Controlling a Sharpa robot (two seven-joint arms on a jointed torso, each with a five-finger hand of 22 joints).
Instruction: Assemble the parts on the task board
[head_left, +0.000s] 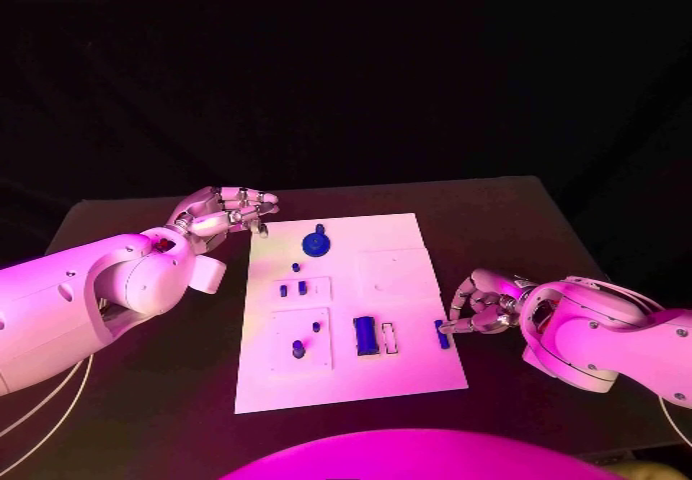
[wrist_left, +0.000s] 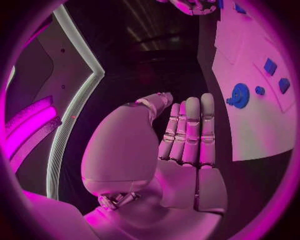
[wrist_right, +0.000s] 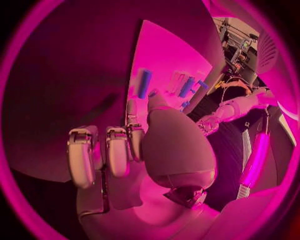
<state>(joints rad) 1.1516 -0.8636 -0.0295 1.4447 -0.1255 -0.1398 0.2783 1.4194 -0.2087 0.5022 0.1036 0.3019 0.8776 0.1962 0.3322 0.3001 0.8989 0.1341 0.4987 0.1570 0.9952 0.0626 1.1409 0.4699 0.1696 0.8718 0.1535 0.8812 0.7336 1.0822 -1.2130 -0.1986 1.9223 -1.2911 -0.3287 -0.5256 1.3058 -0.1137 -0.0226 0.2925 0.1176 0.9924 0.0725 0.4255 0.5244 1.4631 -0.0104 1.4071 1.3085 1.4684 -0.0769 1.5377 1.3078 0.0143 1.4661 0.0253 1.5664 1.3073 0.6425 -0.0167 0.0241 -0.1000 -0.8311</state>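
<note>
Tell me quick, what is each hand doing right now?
Left hand: open, holding nothing, fingers straight, beside the white task board.
Right hand: fingers curled by a small blue part; a grip cannot be told.

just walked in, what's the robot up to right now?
It is partway through assembling small blue parts on the white task board. The right hand sits at the board's right edge, fingers curled beside a small blue bar-shaped part; whether it actually grips the part is unclear. The left hand is off the board's far-left corner, holding nothing. A round blue gear-like part and a larger blue block sit on the board.
</note>
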